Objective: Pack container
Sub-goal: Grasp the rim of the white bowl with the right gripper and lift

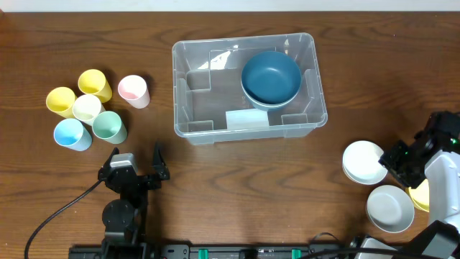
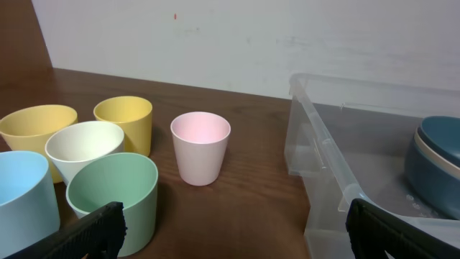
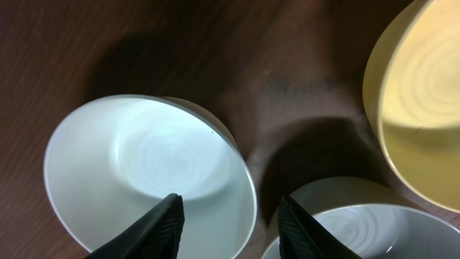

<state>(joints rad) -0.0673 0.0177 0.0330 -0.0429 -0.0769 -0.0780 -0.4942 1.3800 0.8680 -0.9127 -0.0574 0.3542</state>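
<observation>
The clear container [image 1: 180, 93] stands at the table's middle back. A dark blue bowl [image 1: 271, 75] lies in its right half, and shows again as the blue bowl [image 2: 438, 155] in the left wrist view. My right gripper [image 1: 388, 162] is at the right, over a white bowl [image 1: 363, 162]. In the right wrist view my right gripper [image 3: 230, 208] is open astride that white bowl's [image 3: 144, 165] near rim, one finger inside, one outside. My left gripper [image 1: 136, 151] rests open and empty at the front left, facing the container [image 2: 323, 158].
Several pastel cups stand at the left: pink cup [image 1: 133, 91], green cup [image 1: 109, 126], blue cup [image 1: 72, 134], two yellow, one white. A second white bowl [image 1: 390, 207] and a yellow bowl [image 1: 420, 196] sit close by the right gripper.
</observation>
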